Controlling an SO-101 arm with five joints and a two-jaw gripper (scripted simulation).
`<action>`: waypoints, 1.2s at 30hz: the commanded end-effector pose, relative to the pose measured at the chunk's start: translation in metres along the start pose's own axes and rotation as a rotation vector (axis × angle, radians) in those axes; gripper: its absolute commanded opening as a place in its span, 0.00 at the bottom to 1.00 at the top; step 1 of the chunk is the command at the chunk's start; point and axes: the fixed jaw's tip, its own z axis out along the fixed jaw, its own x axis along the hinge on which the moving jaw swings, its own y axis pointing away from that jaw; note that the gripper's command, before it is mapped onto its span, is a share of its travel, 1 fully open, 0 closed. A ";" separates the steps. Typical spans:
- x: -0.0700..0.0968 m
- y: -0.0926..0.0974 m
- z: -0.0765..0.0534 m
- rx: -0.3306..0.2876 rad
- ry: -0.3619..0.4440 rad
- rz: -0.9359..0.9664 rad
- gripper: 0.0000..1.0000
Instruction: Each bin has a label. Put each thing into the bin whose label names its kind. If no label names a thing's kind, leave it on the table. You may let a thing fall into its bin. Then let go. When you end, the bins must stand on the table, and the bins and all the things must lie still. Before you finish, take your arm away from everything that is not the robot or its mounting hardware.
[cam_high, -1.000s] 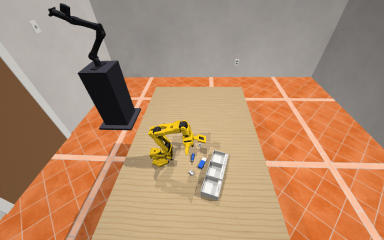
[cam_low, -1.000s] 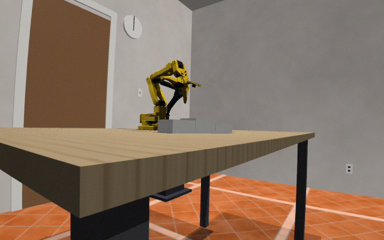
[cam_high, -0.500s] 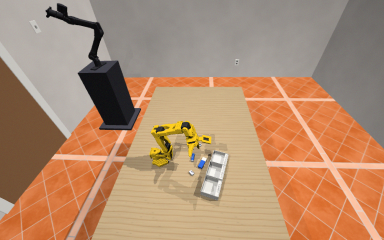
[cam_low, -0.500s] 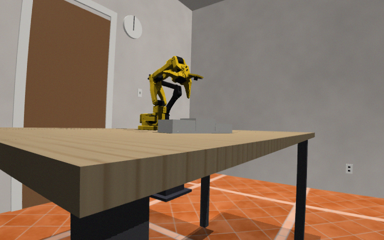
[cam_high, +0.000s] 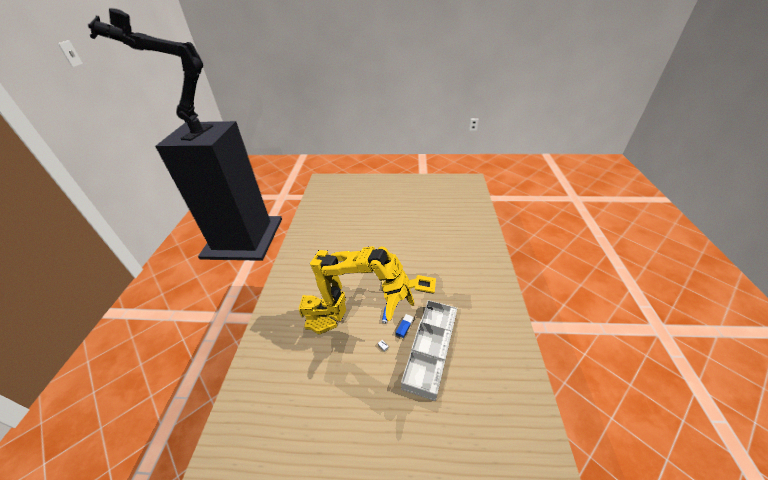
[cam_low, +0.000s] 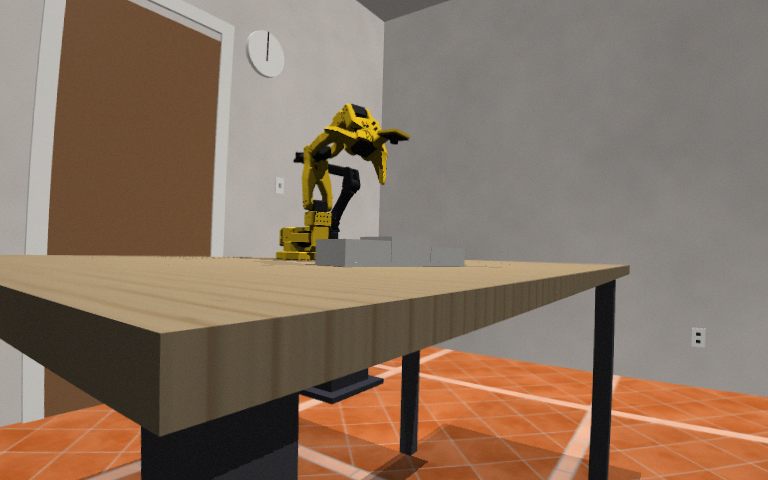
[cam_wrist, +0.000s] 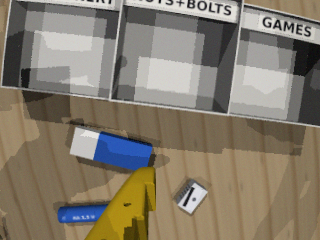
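In the wrist view three grey bins stand in a row, labelled STATIONERY (cam_wrist: 63, 43), NUTS+BOLTS (cam_wrist: 175, 56) and GAMES (cam_wrist: 276, 74); all three look empty. In front of them on the table lie a blue and white eraser (cam_wrist: 110, 148), a small blue cylinder (cam_wrist: 83, 214) and a small metal pencil sharpener. My gripper (cam_high: 399, 304) hangs open and empty above the table, over the cylinder (cam_high: 385, 315) and next to the eraser (cam_high: 403, 326). One yellow finger (cam_wrist: 134, 220) reaches up between the cylinder and the sharpener.
The bin row (cam_high: 430, 348) lies right of the arm's base (cam_high: 322, 311) and shows as a low grey block in the exterior view (cam_low: 390, 251). A black pedestal with a camera arm (cam_high: 218, 186) stands off the table's left side.
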 end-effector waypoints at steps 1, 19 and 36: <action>-0.009 -0.003 -0.007 0.012 -0.056 -0.005 1.00; -0.011 -0.007 -0.007 0.022 -0.074 -0.016 1.00; -0.011 -0.007 -0.007 0.022 -0.074 -0.016 1.00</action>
